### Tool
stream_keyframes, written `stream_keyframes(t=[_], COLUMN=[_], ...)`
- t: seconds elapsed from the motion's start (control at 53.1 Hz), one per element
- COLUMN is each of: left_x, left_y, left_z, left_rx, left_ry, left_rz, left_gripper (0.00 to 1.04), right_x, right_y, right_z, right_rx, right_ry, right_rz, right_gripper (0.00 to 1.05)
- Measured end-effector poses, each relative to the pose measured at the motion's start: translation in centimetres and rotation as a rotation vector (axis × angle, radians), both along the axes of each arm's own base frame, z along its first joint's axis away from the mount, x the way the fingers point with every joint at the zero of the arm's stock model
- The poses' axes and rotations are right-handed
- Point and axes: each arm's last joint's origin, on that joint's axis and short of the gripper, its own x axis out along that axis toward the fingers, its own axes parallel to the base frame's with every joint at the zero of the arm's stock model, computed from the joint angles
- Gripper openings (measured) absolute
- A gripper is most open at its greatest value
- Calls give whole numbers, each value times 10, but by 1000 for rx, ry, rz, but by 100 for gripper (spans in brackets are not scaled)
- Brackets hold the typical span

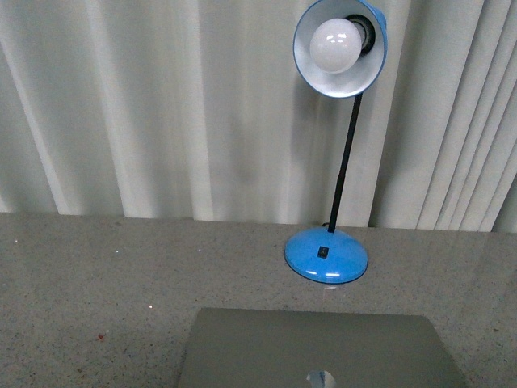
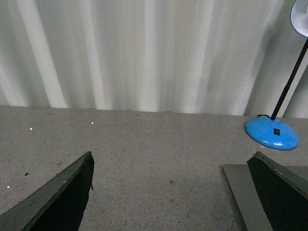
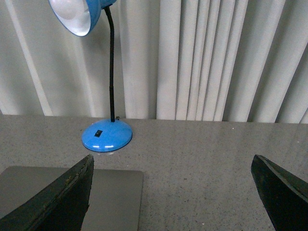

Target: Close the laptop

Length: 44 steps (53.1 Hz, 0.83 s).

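Silver 1 laptop (image 1: 315, 352) lid-down, 1 blue lamp (image 1: 333, 162), 2 spread pincers

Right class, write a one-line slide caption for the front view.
Silver laptop lies closed before a blue desk lamp.

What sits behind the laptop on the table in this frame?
Behind the laptop, toward the curtain, stands a blue desk lamp with a bare white bulb, unlit. The lid faces up with its logo showing; keyboard and screen are hidden.
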Motion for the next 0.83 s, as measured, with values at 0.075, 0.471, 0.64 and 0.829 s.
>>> stream_keyframes(t=[0.075,0.471,0.64,0.829], left_x=[0,0,0,0], left_y=[0,0,0,0], left_z=[0,0,0,0], left_rx=[0,0,0,0], left_ry=[0,0,0,0], left_rz=[0,0,0,0], left_gripper=[98,98,98,98], right_x=[0,0,0,0], right_y=[0,0,0,0], right_z=[0,0,0,0], right_rx=[0,0,0,0], right_ry=[0,0,0,0], right_rz=[0,0,0,0], right_gripper=[97,97,97,97])
